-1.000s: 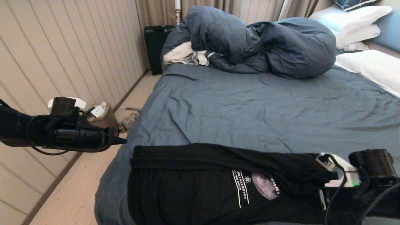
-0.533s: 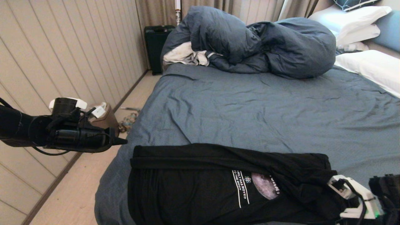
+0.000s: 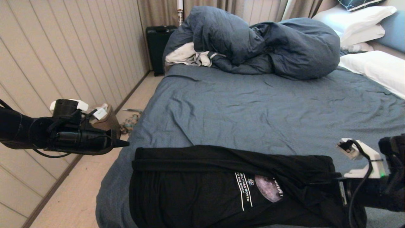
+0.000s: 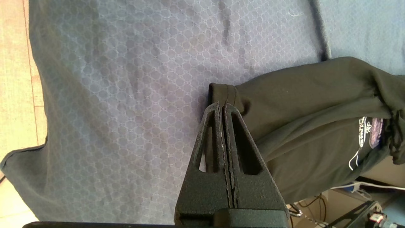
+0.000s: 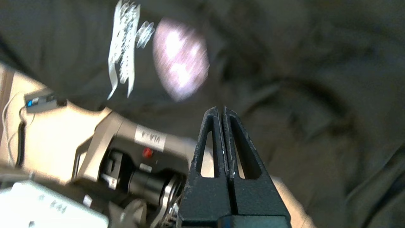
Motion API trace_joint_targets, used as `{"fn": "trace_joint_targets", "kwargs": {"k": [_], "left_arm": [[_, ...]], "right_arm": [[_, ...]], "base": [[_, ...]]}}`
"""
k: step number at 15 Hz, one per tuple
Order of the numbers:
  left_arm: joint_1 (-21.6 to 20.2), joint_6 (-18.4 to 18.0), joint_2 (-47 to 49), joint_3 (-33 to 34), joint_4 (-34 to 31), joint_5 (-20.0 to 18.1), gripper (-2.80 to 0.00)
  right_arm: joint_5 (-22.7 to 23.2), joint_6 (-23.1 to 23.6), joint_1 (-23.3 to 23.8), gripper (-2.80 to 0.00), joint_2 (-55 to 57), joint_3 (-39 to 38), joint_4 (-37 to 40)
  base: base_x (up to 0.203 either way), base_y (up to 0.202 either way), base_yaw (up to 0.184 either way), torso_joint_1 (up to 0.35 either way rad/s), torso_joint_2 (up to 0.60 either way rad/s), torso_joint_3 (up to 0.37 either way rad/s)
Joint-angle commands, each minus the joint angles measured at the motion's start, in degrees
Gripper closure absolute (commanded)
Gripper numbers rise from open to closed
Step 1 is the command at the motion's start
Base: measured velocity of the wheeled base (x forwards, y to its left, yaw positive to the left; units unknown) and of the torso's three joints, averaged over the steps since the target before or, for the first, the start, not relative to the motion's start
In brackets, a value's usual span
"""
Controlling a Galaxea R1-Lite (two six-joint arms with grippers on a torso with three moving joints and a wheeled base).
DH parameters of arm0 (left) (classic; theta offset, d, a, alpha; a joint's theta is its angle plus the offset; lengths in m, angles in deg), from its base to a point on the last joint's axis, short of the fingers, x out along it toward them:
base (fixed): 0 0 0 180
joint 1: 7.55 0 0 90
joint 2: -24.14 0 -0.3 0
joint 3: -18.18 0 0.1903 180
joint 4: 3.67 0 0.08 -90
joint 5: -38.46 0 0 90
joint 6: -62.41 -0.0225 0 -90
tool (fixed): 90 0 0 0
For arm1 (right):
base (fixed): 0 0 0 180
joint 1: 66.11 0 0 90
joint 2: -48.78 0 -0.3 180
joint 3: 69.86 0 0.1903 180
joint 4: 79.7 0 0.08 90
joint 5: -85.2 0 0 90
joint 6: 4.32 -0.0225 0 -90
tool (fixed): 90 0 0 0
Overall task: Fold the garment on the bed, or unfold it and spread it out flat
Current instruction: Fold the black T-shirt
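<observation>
The garment, a black T-shirt with a grey moon print and white lettering, is lying along the near edge of the bed, partly folded, with a long fold of cloth running across its far side and the print facing up. The rest of the slate-blue sheet beyond it is lying wrinkled, with a dark-blue duvet heaped at the far edge and white pillows toward the far right corner.

The left gripper is hanging off the left edge of the bed, over the floor, pointing toward the garment's near left end; its jaws are pressed fully together and are gripping nothing. In the left wrist view the closed tips show over the corner of the garment's hemmed edge.

The right gripper is hovering at the near right corner of the bed, above the crumpled right end of the garment; its jaws are likewise closed tight and empty.
</observation>
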Motion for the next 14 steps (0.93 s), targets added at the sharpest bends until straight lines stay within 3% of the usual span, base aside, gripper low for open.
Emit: {"fn": "trace_joint_targets", "kwargs": {"k": [1, 4, 9, 14], "left_arm": [[0.1, 0.1, 0.2, -0.1, 0.0, -0.2, 0.00], [0.2, 0.1, 0.4, -0.2, 0.0, -0.2, 0.00], [0.4, 0.0, 0.4, -0.1, 0.0, -0.2, 0.00], [0.5, 0.0, 0.9, -0.2, 0.0, -0.1, 0.00]], "right_arm": [[0.1, 0.5, 2.1, 0.00, 7.8, 2.4, -0.4], [0.1, 2.0, 5.1, 0.00, 14.4, 2.0, -6.4], [0.2, 4.5, 6.2, 0.00, 17.6, -0.2, -7.7], [0.6, 5.6, 5.6, 0.00, 11.5, -8.0, -10.6]], "base": [[0.000, 0.000, 0.000, 0.000, 0.00, 0.000], [0.000, 0.000, 0.000, 0.000, 0.00, 0.000], [0.000, 0.000, 0.000, 0.000, 0.00, 0.000], [0.000, 0.000, 0.000, 0.000, 0.00, 0.000]]}}
